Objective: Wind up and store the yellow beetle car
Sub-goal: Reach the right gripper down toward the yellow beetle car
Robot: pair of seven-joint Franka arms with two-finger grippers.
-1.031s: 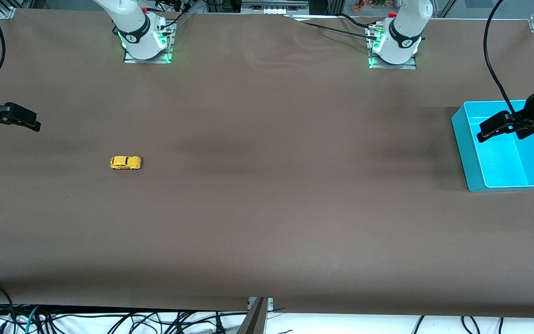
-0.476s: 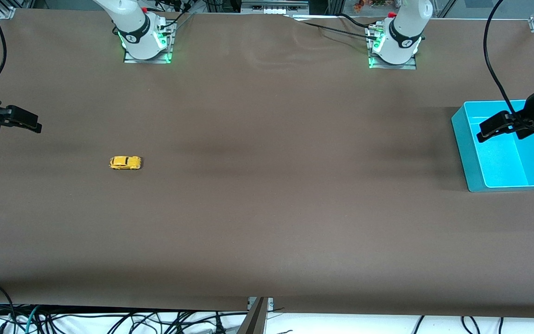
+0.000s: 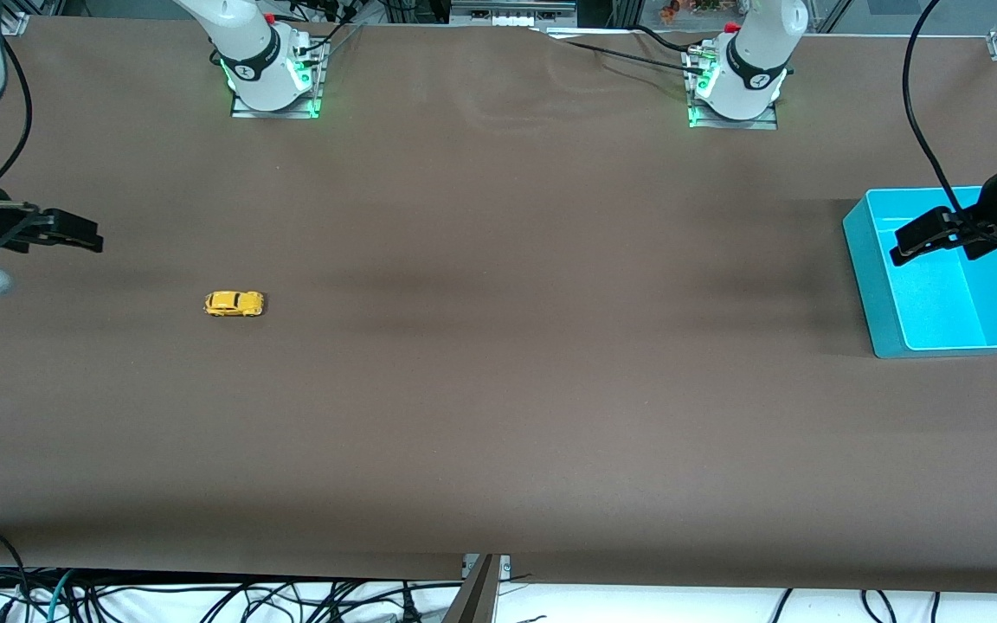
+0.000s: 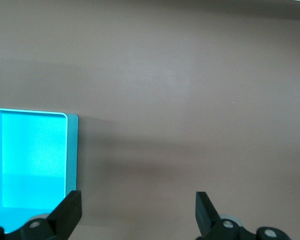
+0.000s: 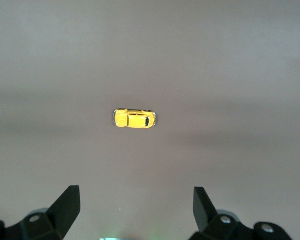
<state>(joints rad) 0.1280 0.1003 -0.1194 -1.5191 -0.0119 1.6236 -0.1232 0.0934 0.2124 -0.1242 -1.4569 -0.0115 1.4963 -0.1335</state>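
The yellow beetle car (image 3: 234, 304) stands on the brown table toward the right arm's end; it also shows in the right wrist view (image 5: 134, 119). My right gripper (image 3: 83, 235) is open and empty, up in the air over the table edge at that end, apart from the car. The turquoise bin (image 3: 940, 272) stands at the left arm's end, empty, and its corner shows in the left wrist view (image 4: 35, 160). My left gripper (image 3: 907, 247) is open and empty, held over the bin's rim.
Both arm bases (image 3: 272, 73) (image 3: 736, 82) stand along the table's edge farthest from the front camera. Cables hang below the edge nearest that camera. The brown table cover (image 3: 498, 346) is bare between car and bin.
My right gripper has moved in over the table toward the car. The left arm, the car and the bin have not moved.
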